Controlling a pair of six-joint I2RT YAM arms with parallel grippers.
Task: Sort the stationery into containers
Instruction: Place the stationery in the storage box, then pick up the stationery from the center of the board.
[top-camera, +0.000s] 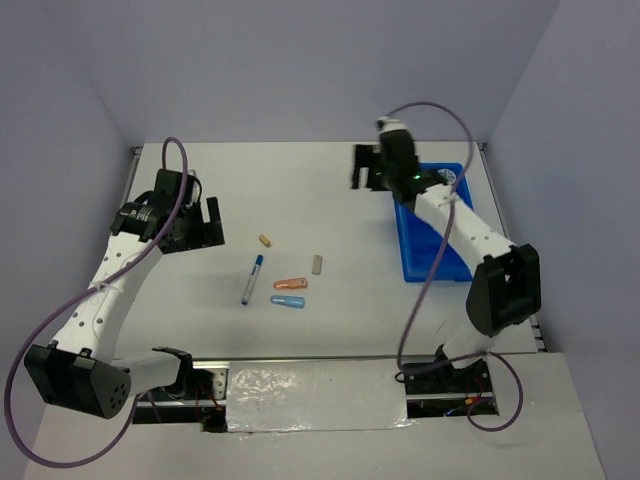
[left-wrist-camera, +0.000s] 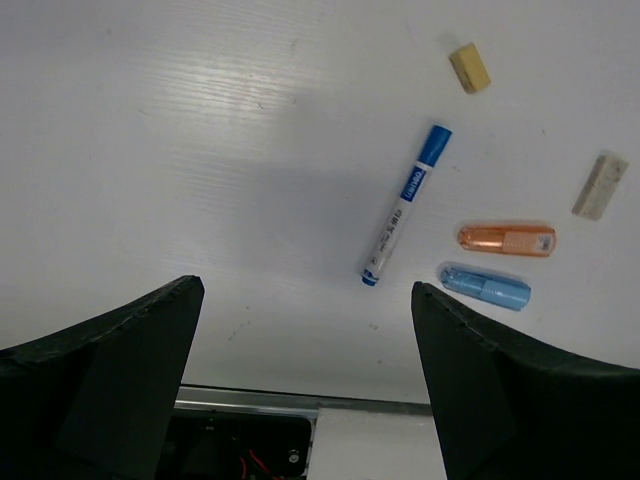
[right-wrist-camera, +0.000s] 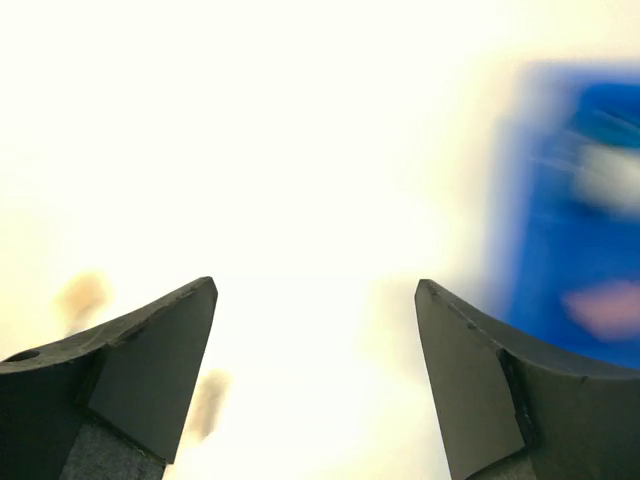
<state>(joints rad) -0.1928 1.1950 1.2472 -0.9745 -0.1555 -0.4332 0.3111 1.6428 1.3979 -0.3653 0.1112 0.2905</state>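
Observation:
On the white table lie a white pen with a blue cap (top-camera: 252, 279) (left-wrist-camera: 405, 205), an orange capsule (top-camera: 290, 284) (left-wrist-camera: 506, 240), a blue capsule (top-camera: 288, 301) (left-wrist-camera: 486, 287), a tan stub (top-camera: 265, 240) (left-wrist-camera: 469, 68) and a grey stub (top-camera: 318, 264) (left-wrist-camera: 600, 186). The blue tray (top-camera: 420, 255) (right-wrist-camera: 560, 230) stands at the right, blurred in the right wrist view, with a pink piece (right-wrist-camera: 610, 305) in it. My left gripper (top-camera: 205, 225) (left-wrist-camera: 308, 288) hangs open to the left of the items. Just left of the tray's far end my right gripper (top-camera: 366, 170) (right-wrist-camera: 316, 285) is open and empty.
The right arm (top-camera: 460, 220) crosses over the tray. Grey walls close in the table at the back and on both sides. The arm bases and a metal rail (left-wrist-camera: 250, 402) sit along the near edge.

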